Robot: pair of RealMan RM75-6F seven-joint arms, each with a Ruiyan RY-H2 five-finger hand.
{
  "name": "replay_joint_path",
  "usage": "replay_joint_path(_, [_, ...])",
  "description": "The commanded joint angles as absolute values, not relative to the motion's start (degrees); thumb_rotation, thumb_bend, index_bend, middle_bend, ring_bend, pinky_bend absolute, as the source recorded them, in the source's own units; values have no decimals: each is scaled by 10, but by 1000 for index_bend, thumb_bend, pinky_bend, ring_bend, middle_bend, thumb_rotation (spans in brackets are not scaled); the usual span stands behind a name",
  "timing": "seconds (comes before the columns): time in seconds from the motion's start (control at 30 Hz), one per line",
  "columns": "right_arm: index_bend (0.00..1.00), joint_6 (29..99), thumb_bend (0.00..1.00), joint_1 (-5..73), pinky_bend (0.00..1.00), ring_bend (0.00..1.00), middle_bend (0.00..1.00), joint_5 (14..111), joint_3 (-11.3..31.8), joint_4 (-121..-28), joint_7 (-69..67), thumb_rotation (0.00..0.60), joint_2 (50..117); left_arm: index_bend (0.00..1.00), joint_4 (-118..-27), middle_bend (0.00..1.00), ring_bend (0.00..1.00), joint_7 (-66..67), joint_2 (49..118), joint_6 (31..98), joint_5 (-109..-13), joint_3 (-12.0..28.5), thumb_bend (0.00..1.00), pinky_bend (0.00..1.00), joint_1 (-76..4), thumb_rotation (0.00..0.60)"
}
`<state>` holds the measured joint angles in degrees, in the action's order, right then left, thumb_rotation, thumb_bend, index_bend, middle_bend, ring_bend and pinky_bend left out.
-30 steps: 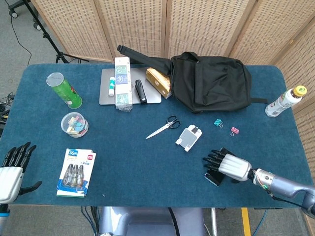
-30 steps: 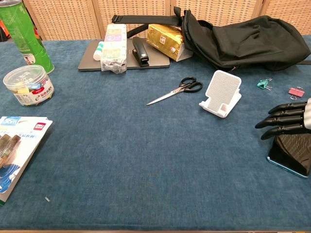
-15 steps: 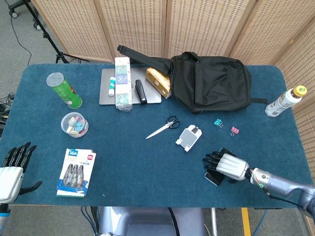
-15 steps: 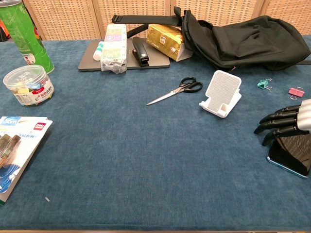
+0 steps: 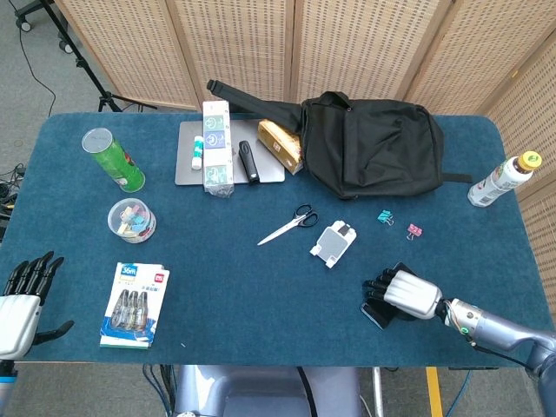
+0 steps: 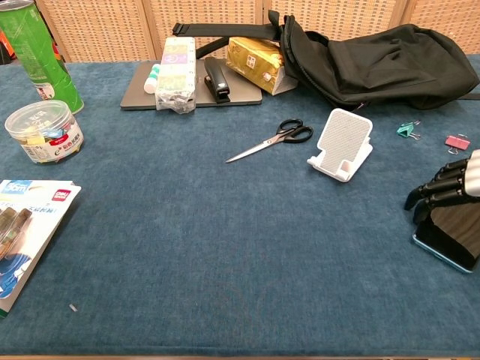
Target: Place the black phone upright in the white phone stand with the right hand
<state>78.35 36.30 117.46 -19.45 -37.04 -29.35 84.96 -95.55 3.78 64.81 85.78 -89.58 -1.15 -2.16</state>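
The black phone (image 6: 450,234) lies flat on the blue table near its right front, with one corner (image 5: 375,314) showing under my right hand (image 5: 401,294). That hand (image 6: 450,186) lies over the phone with its fingers curled down onto the phone's left end. The thumb is hidden, so a grip cannot be confirmed. The white phone stand (image 5: 334,242) stands empty to the left of and beyond the hand, clearly apart from it (image 6: 343,144). My left hand (image 5: 22,304) hangs at the table's front left corner, fingers apart and holding nothing.
Scissors (image 5: 288,226) lie just left of the stand. Two binder clips (image 5: 400,223) lie beyond my right hand. A black backpack (image 5: 373,146), laptop (image 5: 187,165) with boxes, green can (image 5: 115,160), clip jar (image 5: 132,220), pen pack (image 5: 135,304) and bottle (image 5: 502,179) ring the table.
My right hand's fingers have bent from stretched out to curled down over the phone's left end, and the hand drew slightly right. The phone and left hand stayed put.
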Motion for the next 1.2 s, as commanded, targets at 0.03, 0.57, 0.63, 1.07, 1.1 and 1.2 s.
replay_joint_path(0.03, [601,811,499,352,432,422,493,1167,-190,-353,-306,600,854,0,-956,0,0,38,648,857,-897,-12,0,0,-22,600])
replay_joint_path(0.57, [604,914,543,350,432,428,495,1125,-124,-403,-189,600,798,0,-958,0,0,34,645,860,-902,-16,0,0,-21,600])
replay_joint_path(0.63, [604,919,543,356,432,428,495,1121,-112,-430,-156,600,781,0,-958,0,0,31,644,861,-904,-16,0,0,-21,600])
replay_joint_path(1.07, [604,738,543,413,432,429,495,1056,-36,-813,199,600,630,0,-963,0,0,16,635,876,-917,-20,0,0,-15,600])
replay_joint_path(1.1, [604,717,543,416,432,430,494,1042,-28,-840,233,600,625,0,-965,0,0,15,634,878,-919,-21,0,0,-14,600])
replay_joint_path(1.2, [604,656,543,429,432,430,493,1000,-1,-905,335,600,623,0,-967,0,0,8,629,887,-928,-22,0,0,-12,600])
